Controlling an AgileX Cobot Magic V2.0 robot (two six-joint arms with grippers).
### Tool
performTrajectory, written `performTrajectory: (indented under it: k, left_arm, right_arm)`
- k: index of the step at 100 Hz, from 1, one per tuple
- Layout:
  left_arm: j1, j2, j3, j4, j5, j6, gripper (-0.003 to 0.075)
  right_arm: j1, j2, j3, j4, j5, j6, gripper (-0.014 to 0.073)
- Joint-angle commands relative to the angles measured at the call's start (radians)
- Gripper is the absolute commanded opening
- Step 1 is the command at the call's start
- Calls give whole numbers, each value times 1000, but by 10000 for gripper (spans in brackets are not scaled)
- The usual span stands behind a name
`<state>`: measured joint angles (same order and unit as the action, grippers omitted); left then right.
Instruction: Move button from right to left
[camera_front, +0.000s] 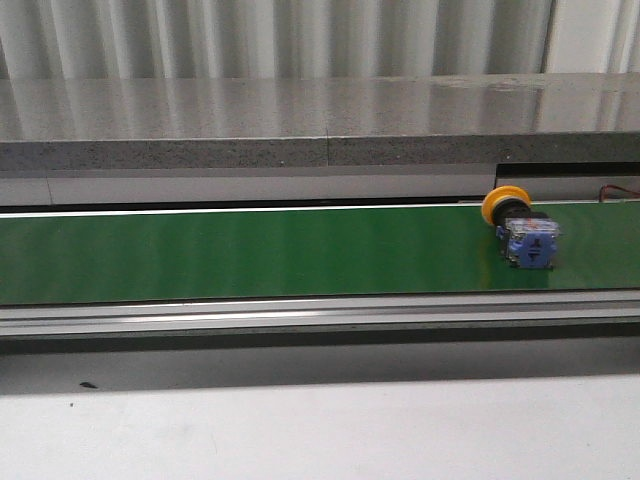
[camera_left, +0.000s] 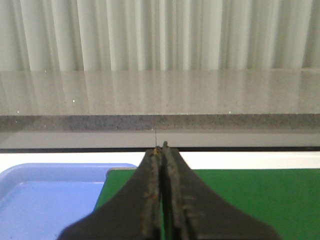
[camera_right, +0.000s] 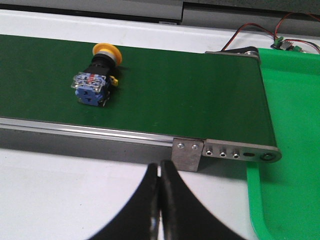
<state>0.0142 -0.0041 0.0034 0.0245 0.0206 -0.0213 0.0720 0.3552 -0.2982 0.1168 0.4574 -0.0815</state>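
front view, button (camera_front: 523, 229) on its side near belt (camera_front: 250, 250) far edge, both jaws closed, empty

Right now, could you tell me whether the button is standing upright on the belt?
No, the button lies on its side on the green belt, yellow cap pointing toward the far edge.
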Motion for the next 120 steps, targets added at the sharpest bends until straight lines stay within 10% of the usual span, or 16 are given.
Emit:
performTrajectory:
  k: [1,41,98,120]
  left_arm:
    - [1,-33,10,2,-62,2,-21]
    - [1,11,-266,2,347,2,-21]
    - [-15,517,-512,-31,540,2,-7]
    - [-169,758,-648,-17,510,-13,414]
  right_arm:
    - [2,1,-26,-6,-81,-10,-68]
    - [2,1,-26,-6,-81,-10,-68]
    - [2,1,-26,-6,-81,-10,-68]
    - [2,1,-26,-6,-81,-10,-68]
